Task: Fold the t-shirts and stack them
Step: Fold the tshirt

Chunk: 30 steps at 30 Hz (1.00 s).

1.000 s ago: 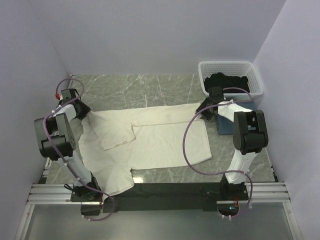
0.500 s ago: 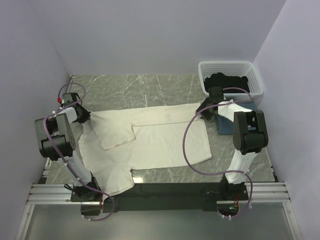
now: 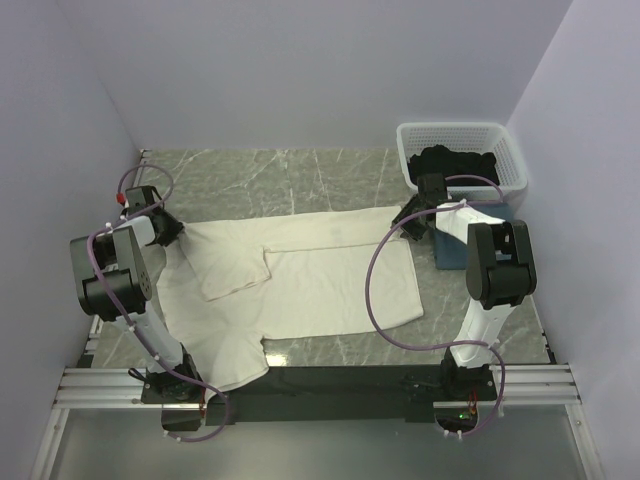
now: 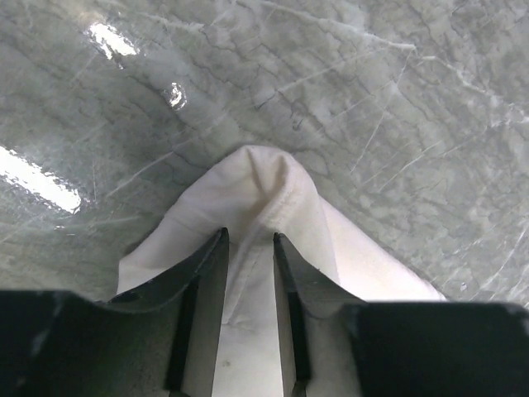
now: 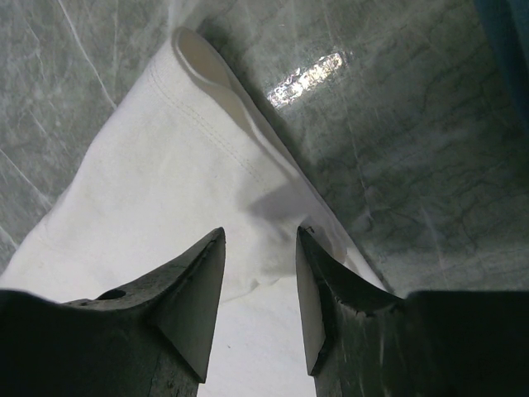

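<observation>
While the cream-white t-shirt (image 3: 330, 285) lay spread across the marble desk (image 3: 280, 175), with one flap folded in over its body and its near-left part reaching the desk's near edge, both arms stood at its far corners. The left gripper (image 4: 250, 240) straddled a raised peak of cloth at the far-left corner. Its fingers (image 4: 207, 273) stood close together with fabric in the narrow gap, but it could not be told whether they pinched that fabric or merely flanked it. The right gripper (image 5: 260, 236) hovered over the far-right corner with its fingers apart and nothing between them, the stitched hem lying flat just ahead. The black t-shirt (image 3: 450, 162) sat bunched in the white lattice basket (image 3: 455, 127) at the far right. The slate-blue t-shirt (image 3: 452, 255) lay on the desk just beside the right arm, partly hidden by it. Judged from its drape, the cream-white shirt was light, limp and without stiffness, so it would sag, trail and crease if lifted by a single point. Hold was best taken at the two far corners together, on the doubled hem where the cloth was thickest, with both layers caught. A shallow pinch would probably slip or take the top layer only.
</observation>
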Available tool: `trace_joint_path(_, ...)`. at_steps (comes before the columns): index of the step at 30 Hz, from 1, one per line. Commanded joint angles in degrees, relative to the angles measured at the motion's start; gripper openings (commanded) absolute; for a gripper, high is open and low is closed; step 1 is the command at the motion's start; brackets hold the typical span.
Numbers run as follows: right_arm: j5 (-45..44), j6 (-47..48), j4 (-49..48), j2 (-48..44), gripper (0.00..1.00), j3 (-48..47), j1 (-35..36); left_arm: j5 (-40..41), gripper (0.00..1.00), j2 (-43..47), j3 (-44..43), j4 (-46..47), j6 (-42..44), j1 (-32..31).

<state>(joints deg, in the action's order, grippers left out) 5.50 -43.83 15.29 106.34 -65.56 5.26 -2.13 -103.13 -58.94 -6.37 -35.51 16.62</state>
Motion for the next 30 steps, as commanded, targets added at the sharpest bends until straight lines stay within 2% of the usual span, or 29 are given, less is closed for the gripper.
trace_joint_path(1,0.04,0.42,-0.26,1.15,0.47,-0.62,-0.16,-1.91,0.34,-0.4,-0.03,1.98,1.49,-0.27)
trace_joint_path(3,0.04,0.5,-0.17,1.15,0.47,-0.62,-0.16,-2.17,0.32,-1.02,-0.39,1.45,1.67,-0.28)
trace_joint_path(5,-0.05,0.5,-0.17,0.97,0.47,-0.62,-0.25,-2.18,0.25,-1.11,-0.13,1.01,1.67,-0.27)
trace_joint_path(6,-0.22,0.5,-0.08,0.97,0.47,-0.53,-0.16,-2.09,0.18,-1.02,0.14,1.18,1.58,-0.27)
trace_joint_path(8,-0.31,0.5,-0.08,0.79,0.47,-0.45,-0.16,-1.39,0.13,-0.32,0.66,0.84,1.58,-0.27)
trace_joint_path(10,-0.4,0.42,0.0,0.79,0.47,-0.18,-0.16,0.11,0.01,0.38,0.84,-0.3,1.67,-0.27)
trace_joint_path(18,-0.58,0.5,-0.35,0.09,0.46,1.05,-0.16,9.51,0.01,6.01,3.04,-5.75,-4.12,2.18)
trace_joint_path(26,-0.75,0.41,0.0,0.27,0.46,0.79,-0.16,7.67,0.02,5.58,4.98,-3.92,-6.68,2.98)
trace_joint_path(29,-1.28,1.2,0.7,-0.08,0.46,0.52,-0.16,7.58,0.16,5.22,2.96,-4.61,-6.86,2.98)
trace_joint_path(30,-1.8,1.47,0.97,-0.35,0.46,0.35,-0.07,7.58,0.27,5.74,2.69,-4.79,-6.86,2.89)
